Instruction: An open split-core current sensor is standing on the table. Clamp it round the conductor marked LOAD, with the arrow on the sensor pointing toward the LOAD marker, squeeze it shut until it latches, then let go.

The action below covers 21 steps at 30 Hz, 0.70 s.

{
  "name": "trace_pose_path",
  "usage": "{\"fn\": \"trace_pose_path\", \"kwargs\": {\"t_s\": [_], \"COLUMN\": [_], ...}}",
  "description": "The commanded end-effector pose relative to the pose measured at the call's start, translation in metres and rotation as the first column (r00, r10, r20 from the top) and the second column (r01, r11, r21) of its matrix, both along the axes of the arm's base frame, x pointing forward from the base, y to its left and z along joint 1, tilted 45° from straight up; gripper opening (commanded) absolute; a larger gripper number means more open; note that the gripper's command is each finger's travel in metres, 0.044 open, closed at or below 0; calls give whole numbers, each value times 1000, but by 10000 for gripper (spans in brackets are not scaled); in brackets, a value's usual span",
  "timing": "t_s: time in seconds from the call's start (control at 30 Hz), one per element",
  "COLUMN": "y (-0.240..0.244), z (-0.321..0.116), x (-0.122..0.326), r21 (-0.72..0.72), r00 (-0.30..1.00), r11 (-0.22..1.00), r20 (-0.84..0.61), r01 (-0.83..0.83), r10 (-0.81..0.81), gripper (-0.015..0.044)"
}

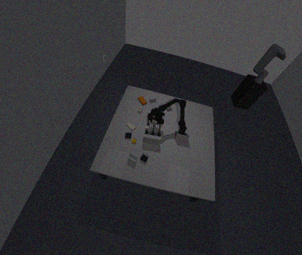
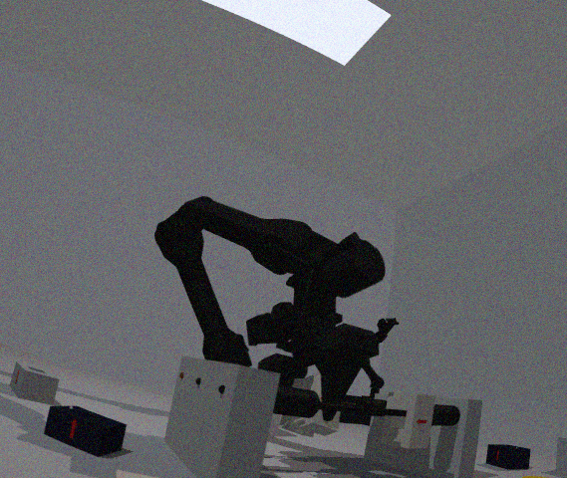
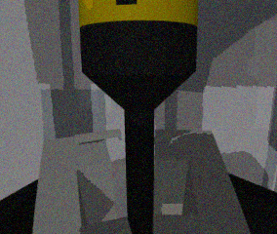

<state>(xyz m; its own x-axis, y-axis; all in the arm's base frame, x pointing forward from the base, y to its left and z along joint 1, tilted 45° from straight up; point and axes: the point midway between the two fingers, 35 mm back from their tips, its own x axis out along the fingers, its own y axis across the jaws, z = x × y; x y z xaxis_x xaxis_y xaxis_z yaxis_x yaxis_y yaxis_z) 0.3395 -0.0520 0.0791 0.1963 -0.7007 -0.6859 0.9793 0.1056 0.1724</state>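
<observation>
In the exterior view the black conductor (image 2: 376,411) runs level between white posts, and the right post (image 2: 423,421) carries a small red mark. The dark thick part at the left is the conductor's own end. My gripper (image 2: 336,408) reaches down over the conductor, with the grey sensor between its fingers. In the wrist view my fingers show as dark wedges in the bottom corners. Between them a thin black bar (image 3: 140,175) runs up into a black and yellow body (image 3: 138,7). I cannot tell whether the sensor is latched. In the top view the gripper (image 1: 153,132) hangs over the white fixture (image 1: 151,141).
A white box (image 2: 221,413) with dark dots stands in front of the arm's base. Two dark blocks with red marks (image 2: 85,429) (image 2: 507,455) lie left and right. An orange block (image 1: 141,100), a yellow piece (image 1: 133,141) and small white blocks lie left of the fixture.
</observation>
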Motion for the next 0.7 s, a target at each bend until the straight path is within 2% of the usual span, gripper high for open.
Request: {"fn": "trace_pose_path", "kwargs": {"t_s": [0.0,0.1,0.23,0.67], "y": [0,3,19,9], "z": [0,2,12,1], "x": [0,-1,-6,0], "r21": [0,1,-4,-3], "r00": [1000,1000,984,988], "r11": [1000,1000,992,993], "r20": [0,21,122,109], "r01": [0,-22,-127,-114], "r10": [0,22,127,114], "gripper": [367,440,440,440]}}
